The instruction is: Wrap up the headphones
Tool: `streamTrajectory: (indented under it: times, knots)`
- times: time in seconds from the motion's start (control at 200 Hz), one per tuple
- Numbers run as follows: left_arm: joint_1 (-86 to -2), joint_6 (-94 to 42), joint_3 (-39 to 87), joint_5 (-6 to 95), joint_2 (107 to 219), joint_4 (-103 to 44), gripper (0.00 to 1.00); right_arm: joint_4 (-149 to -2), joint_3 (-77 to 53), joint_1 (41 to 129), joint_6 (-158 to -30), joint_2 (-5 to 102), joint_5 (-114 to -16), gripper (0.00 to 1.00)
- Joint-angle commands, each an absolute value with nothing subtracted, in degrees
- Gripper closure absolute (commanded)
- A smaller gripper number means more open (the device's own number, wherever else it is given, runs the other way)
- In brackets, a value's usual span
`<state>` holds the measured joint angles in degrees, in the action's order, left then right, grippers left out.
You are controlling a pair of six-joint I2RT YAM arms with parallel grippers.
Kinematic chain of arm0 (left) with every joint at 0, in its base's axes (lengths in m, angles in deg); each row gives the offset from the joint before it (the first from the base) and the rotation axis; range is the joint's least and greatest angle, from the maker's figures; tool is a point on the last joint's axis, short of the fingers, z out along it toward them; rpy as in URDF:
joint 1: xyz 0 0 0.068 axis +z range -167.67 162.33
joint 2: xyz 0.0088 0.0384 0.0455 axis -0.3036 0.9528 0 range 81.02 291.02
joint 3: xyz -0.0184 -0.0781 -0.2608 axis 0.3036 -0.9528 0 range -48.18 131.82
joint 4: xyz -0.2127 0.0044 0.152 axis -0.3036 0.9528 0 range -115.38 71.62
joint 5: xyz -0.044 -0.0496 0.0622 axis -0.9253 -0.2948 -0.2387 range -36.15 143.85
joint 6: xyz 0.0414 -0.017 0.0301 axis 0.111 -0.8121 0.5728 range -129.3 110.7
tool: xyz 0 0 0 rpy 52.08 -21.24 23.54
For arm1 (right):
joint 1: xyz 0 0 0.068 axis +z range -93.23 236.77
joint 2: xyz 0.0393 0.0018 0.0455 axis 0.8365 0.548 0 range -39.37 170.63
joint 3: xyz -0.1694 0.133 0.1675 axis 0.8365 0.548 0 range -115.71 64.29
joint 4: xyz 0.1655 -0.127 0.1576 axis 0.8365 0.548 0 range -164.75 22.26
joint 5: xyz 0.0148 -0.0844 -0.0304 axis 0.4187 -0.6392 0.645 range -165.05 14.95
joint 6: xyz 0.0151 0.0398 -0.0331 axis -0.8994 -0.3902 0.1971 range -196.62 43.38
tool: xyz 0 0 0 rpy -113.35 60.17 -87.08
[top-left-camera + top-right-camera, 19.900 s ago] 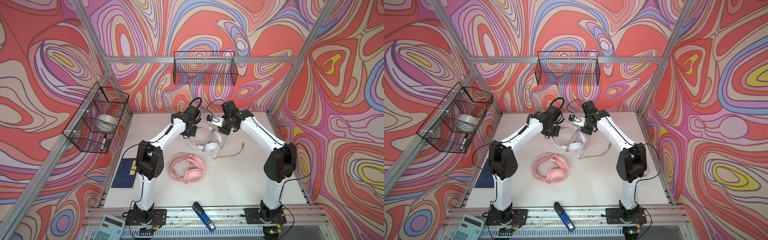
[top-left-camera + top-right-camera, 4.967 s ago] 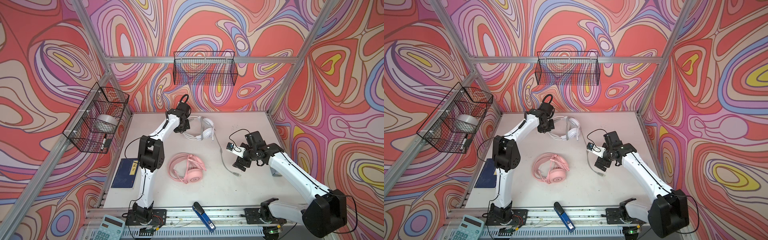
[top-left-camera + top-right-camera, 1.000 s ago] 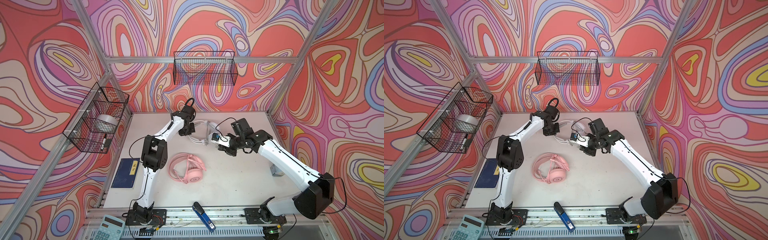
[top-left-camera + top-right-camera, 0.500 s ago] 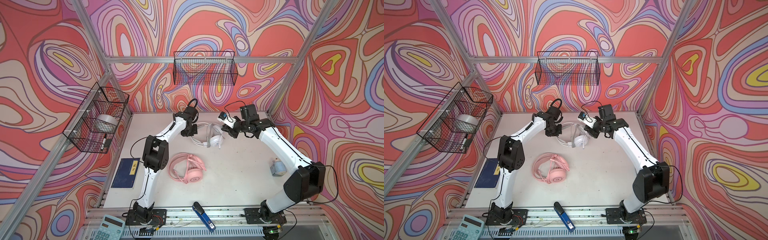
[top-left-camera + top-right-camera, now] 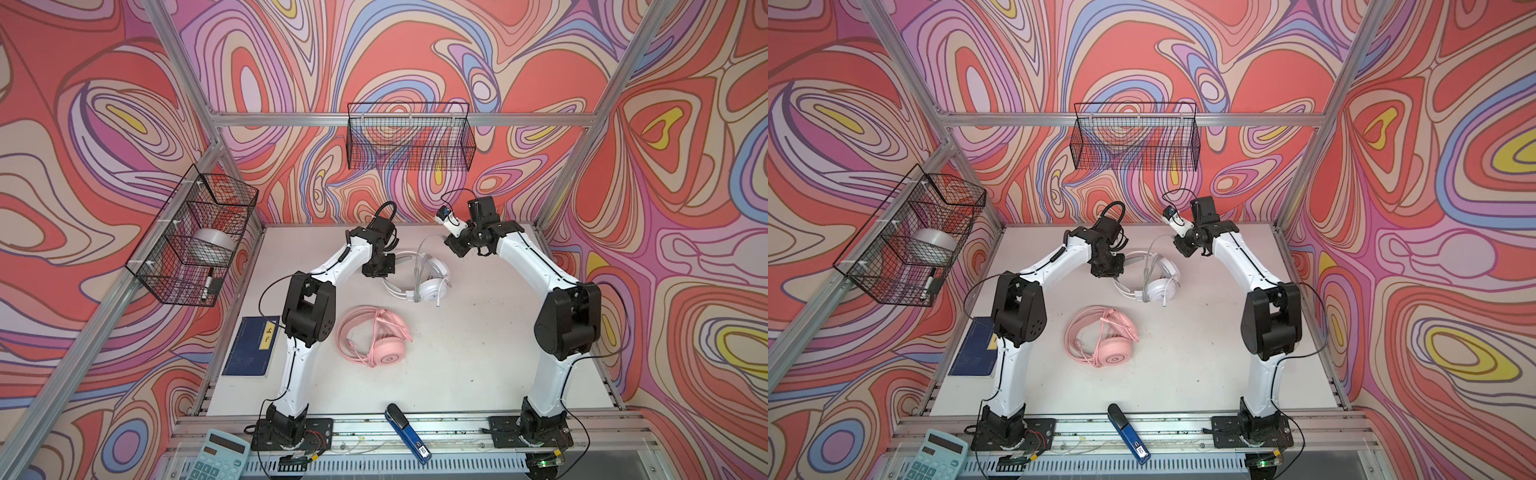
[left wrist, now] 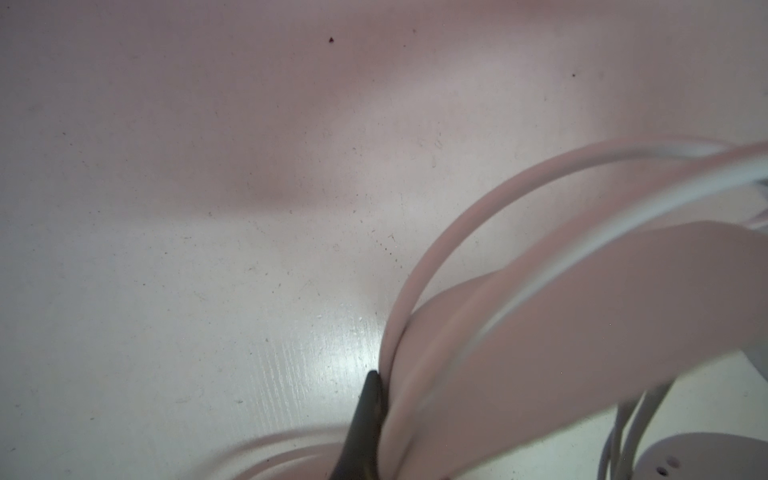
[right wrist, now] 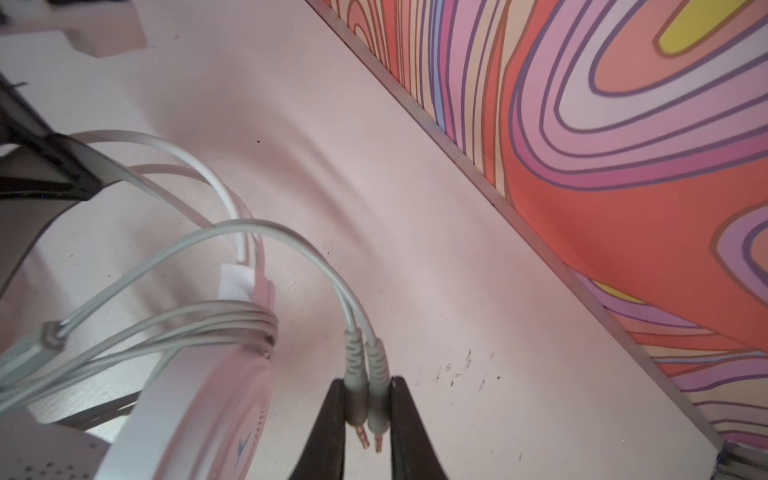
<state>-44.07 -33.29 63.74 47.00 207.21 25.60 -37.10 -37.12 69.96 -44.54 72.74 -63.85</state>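
A pale table (image 5: 478,353), flecked with dark specks and scuffs, fills the floor of a booth. The walls (image 5: 291,62) are covered in swirling red, pink, purple and yellow bands, with an aluminium frame (image 5: 395,120) at the corners and across the back. A metal strip runs where the table meets the wall in the right wrist view. A wire basket (image 5: 409,141) hangs on the back wall. A second basket (image 5: 195,241) on the left wall holds a tape roll (image 5: 214,245) and a marker (image 5: 206,282).

The white headset (image 5: 432,286) lies near the back of the table, with grey cable (image 7: 166,332) looped over its earcup. The left gripper (image 5: 376,270) is clamped tight on its headband. The right gripper (image 7: 365,399), raised just behind the headset, pinches the two plugs (image 7: 368,374) between narrow jaws, and their thin leads arc down to the earcup.

The pink headset (image 5: 384,353) rests at mid-table, apart from both grippers, its cable coiled around it.

A blue book (image 5: 249,347) lies at the left edge of the table. A calculator (image 5: 220,457) and a blue stapler (image 5: 407,432) sit on the front rail.
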Motion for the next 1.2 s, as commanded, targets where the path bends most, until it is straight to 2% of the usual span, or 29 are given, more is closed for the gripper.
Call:
streamTrajectory:
  times: [0.0,0.336,0.606,0.771,0.881,1.007,1.152,1.197]
  knots:
    - [-44.8,-31.9,62.9,43.5,202.8,23.2,1.0,-35.6,-40.0,68.8,-48.3,75.9,-67.1,1.0]
    - [-44.8,-32.0,62.0,41.3,202.4,22.0,1.0,-31.6,-43.3,67.6,-51.5,82.3,-63.9,1.0]
    - [-44.7,-33.5,62.3,40.5,203.1,22.3,1.0,-35.7,-37.4,67.5,-51.6,79.7,-65.2,0.7]
    - [-44.7,-33.7,63.2,40.6,203.5,23.0,1.0,-35.0,-36.3,67.2,-51.6,78.7,-66.4,0.64]
    - [-44.6,-34.0,63.4,40.6,203.5,23.1,1.0,-35.9,-34.4,67.0,-52.1,77.0,-68.2,0.55]
    - [-44.3,-34.6,63.5,40.6,203.9,23.3,1.0,-37.4,-31.8,66.4,-53.4,74.3,-69.6,0.49]
    - [-43.9,-35.3,63.5,40.9,204.1,23.4,1.0,-41.9,-27.5,66.1,-55.5,69.3,-73.6,0.49]
    - [-43.8,-35.5,63.4,41.4,204.0,23.4,1.0,-43.9,-25.4,66.0,-56.6,67.0,-74.5,0.46]
